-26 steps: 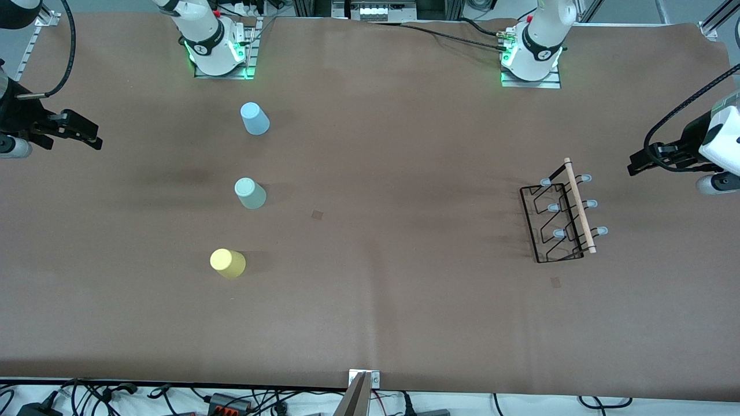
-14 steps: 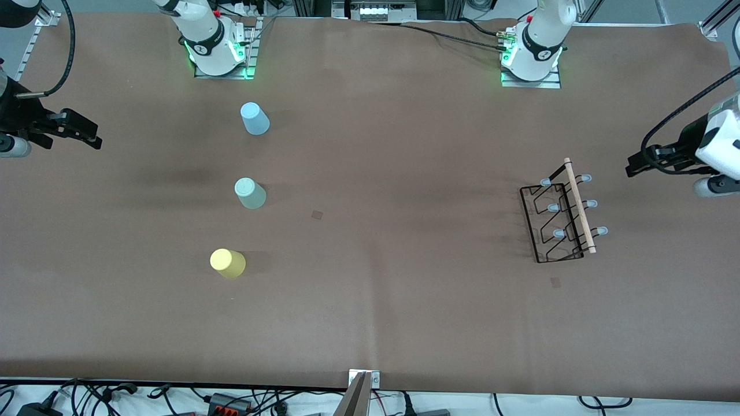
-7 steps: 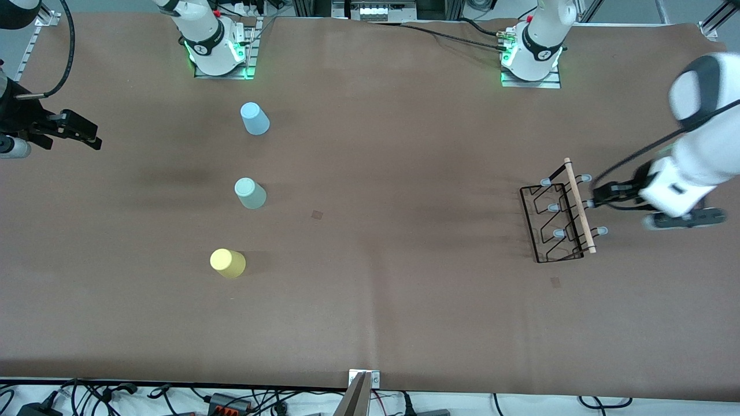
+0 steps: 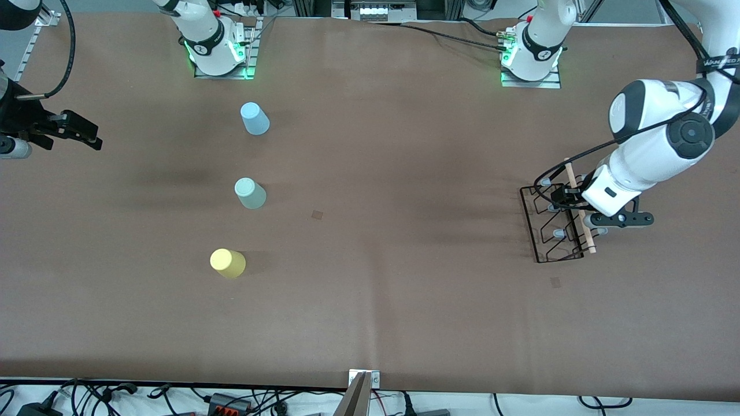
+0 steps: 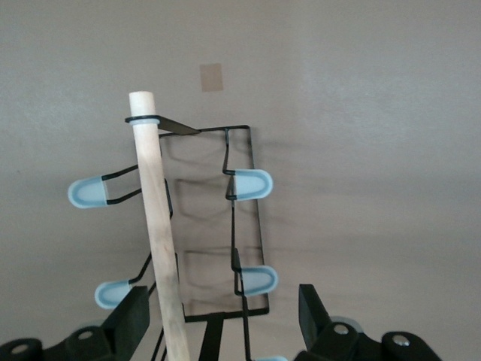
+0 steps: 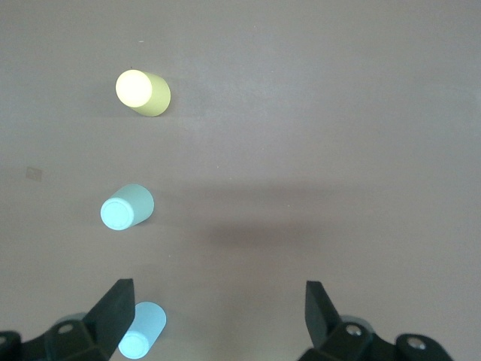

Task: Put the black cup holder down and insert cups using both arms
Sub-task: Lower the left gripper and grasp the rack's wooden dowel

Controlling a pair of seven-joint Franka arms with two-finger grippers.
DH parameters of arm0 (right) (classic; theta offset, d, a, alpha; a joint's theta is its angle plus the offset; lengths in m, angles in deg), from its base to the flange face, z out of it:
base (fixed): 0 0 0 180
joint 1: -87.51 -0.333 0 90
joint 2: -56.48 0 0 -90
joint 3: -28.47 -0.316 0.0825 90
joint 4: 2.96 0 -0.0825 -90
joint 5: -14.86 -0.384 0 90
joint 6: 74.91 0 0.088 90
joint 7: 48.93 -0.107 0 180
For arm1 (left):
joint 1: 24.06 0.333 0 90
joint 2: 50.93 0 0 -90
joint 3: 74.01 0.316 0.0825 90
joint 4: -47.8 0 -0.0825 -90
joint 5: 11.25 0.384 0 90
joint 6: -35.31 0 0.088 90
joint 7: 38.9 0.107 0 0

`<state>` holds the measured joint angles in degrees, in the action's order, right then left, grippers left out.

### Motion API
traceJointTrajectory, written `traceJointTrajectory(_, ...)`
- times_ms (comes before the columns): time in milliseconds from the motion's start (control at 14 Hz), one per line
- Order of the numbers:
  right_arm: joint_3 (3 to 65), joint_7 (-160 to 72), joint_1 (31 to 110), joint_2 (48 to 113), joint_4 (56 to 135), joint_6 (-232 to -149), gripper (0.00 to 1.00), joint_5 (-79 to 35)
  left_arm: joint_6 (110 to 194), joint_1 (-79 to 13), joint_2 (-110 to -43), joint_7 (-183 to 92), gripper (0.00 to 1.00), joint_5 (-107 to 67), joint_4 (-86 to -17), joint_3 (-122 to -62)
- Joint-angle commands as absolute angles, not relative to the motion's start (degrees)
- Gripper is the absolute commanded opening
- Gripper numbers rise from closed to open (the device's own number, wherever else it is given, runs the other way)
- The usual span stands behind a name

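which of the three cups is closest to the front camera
The yellow cup. It stands lowest in the front view, with the mint green cup and the light blue cup farther away.

Robotics lab — 2 bolted arm bases (image 4: 218,49), brown-covered table (image 4: 404,144), cables (image 4: 115,396), aluminium framing.

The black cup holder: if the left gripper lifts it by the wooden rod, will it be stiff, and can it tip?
The black cup holder is thin wire, so probably light and fairly stiff. Its wooden rod is round and smooth; it may slip or swing between the left gripper fingers.
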<state>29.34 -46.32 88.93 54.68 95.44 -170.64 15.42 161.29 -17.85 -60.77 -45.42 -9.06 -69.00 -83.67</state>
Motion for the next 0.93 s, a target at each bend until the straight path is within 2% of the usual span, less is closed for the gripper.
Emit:
traceJointTrajectory(0,29.26,-46.56,89.01,54.45,95.65,-170.80,1.00,15.30,164.50,-16.06,-59.10,-44.44,0.81,-7.73,-72.08,-84.20)
traceJointTrajectory(143,29.26,-46.56,89.01,54.37,95.65,-170.80,1.00,15.21,165.21,-15.97,-59.37,-44.44,0.73,-7.73,-72.60,-84.20)
traceJointTrajectory(500,29.17,-46.56,88.92,54.37,95.74,-170.63,1.00,15.21,165.21,-15.18,-59.11,-45.23,0.44,-7.73,-75.06,-84.20)
traceJointTrajectory(643,29.17,-46.56,88.83,54.45,95.74,-170.80,1.00,15.21,165.21,-15.01,-59.10,-45.23,0.36,-7.73,-75.24,-84.11)
traceJointTrajectory(786,28.99,-46.56,88.83,54.54,95.74,-170.80,1.00,15.30,165.21,-14.83,-59.19,-45.23,0.22,-7.73,-75.24,-84.11)
traceJointTrajectory(857,28.99,-46.56,88.83,54.54,95.74,-170.71,1.00,15.21,165.21,-14.74,-59.19,-45.32,0.11,-7.73,-75.16,-84.11)
